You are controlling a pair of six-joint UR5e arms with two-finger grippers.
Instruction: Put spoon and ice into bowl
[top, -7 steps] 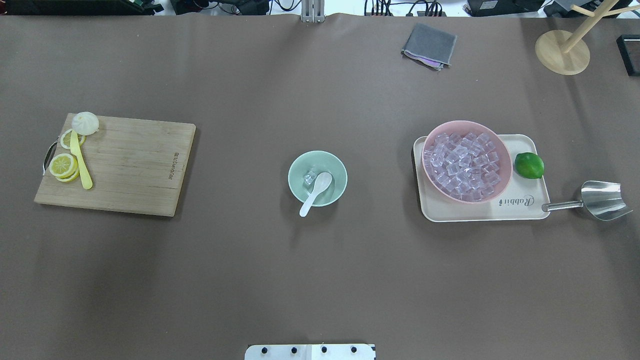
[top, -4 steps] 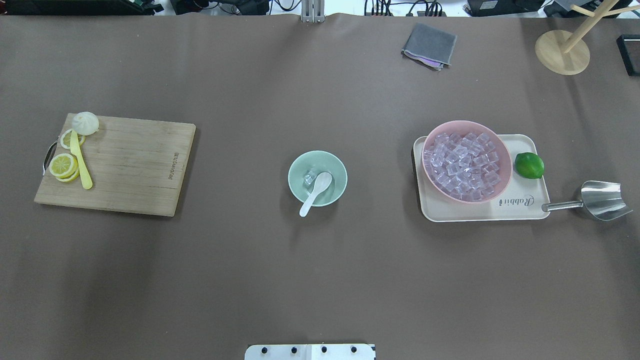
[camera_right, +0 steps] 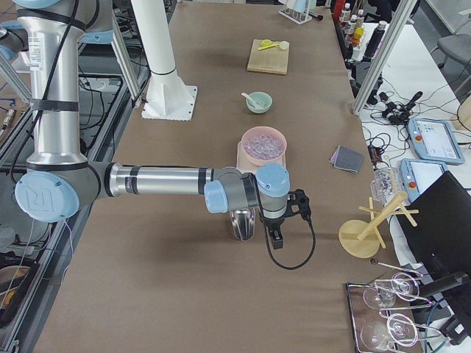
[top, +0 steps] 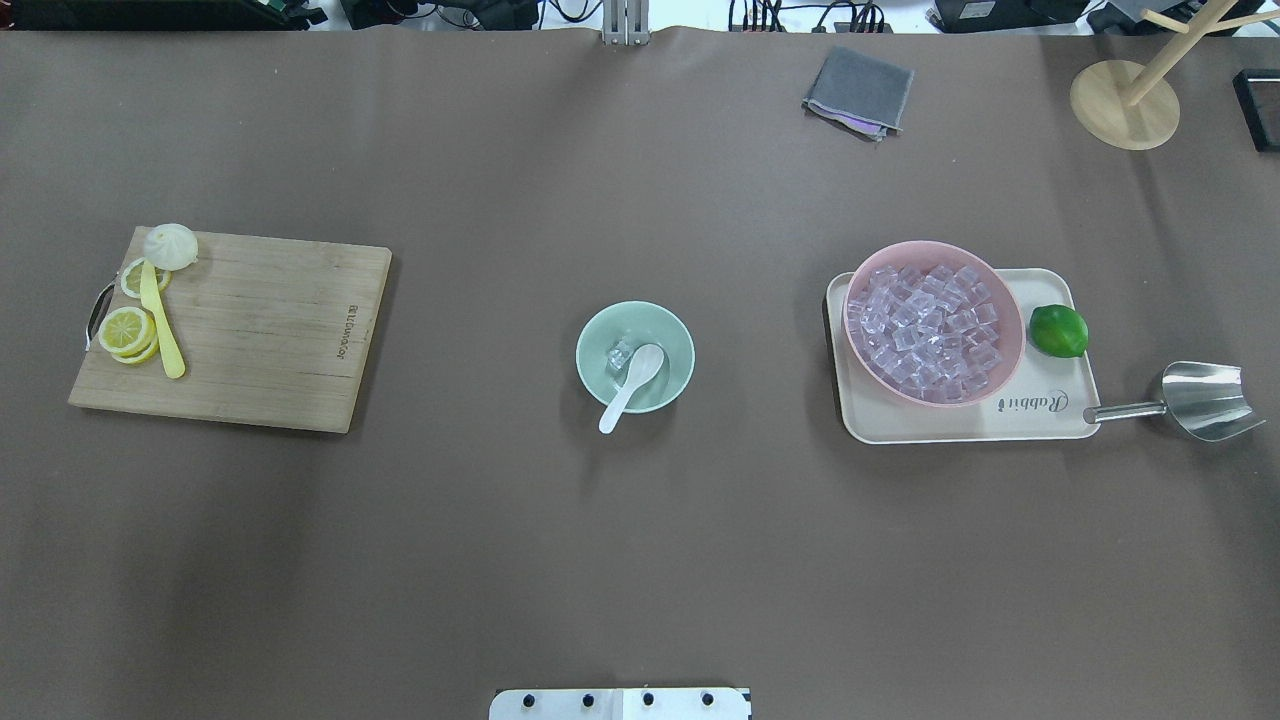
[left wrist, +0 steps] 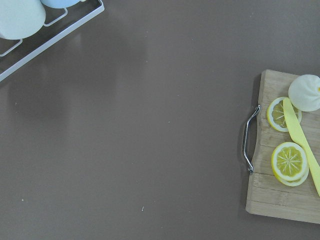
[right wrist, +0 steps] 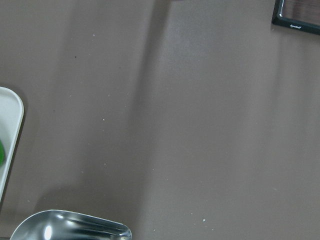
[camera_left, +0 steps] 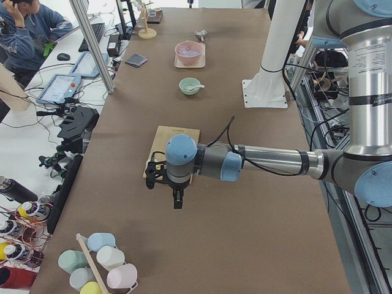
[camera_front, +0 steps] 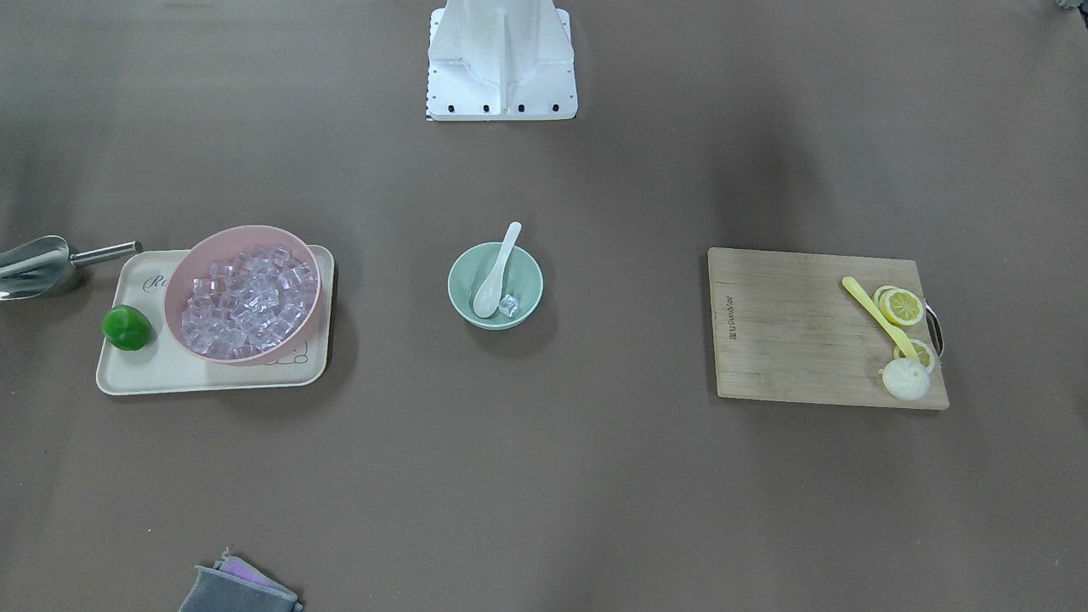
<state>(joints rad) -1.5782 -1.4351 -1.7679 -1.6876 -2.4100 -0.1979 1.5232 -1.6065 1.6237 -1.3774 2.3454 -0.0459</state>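
Note:
The mint-green bowl point(top: 672, 338) stands at the table's middle and also shows in the front view point(camera_front: 527, 274). The white spoon point(top: 632, 385) lies in it, scoop inside, handle over the near rim. One clear ice cube point(top: 619, 357) sits in the bowl beside the scoop. My left gripper point(camera_left: 177, 199) hangs over the table's left end, past the cutting board. My right gripper point(camera_right: 274, 237) hangs over the right end by the steel scoop. Both show only in the side views, so I cannot tell whether they are open or shut.
A pink bowl point(top: 1008, 318) full of ice cubes stands on a cream tray point(top: 1040, 420) with a lime point(top: 1058, 331). A steel scoop point(top: 1200, 400) lies right of it. A cutting board point(top: 260, 330) with lemon slices and a yellow utensil lies left. A grey cloth point(top: 858, 90) lies at the back.

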